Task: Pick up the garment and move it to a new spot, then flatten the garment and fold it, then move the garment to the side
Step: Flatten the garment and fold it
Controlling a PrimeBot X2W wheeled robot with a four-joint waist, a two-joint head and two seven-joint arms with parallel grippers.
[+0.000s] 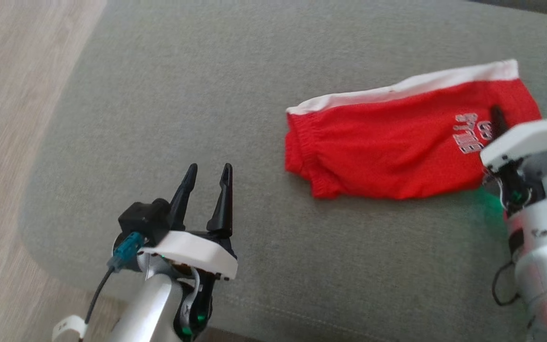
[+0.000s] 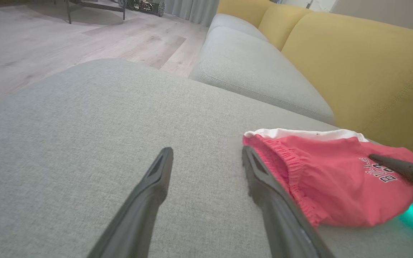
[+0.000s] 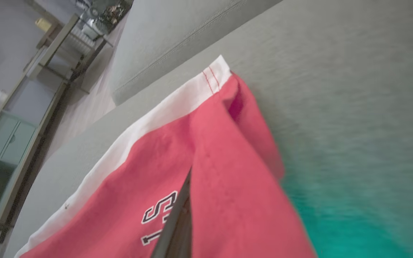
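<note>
Red garment (image 1: 387,147): you are starting the pick-up near the cushion's (image 1: 183,95) right edge.
Right gripper (image 1: 497,121) jaws are clenching its cloth, left gripper (image 1: 209,168) jaws are hanging released; lifting clear seems next.

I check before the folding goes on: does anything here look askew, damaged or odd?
Nothing is damaged. One end of the red garment stands up in a ridge where the right claw pinches it; the rest lies on the grey cushion.
</note>
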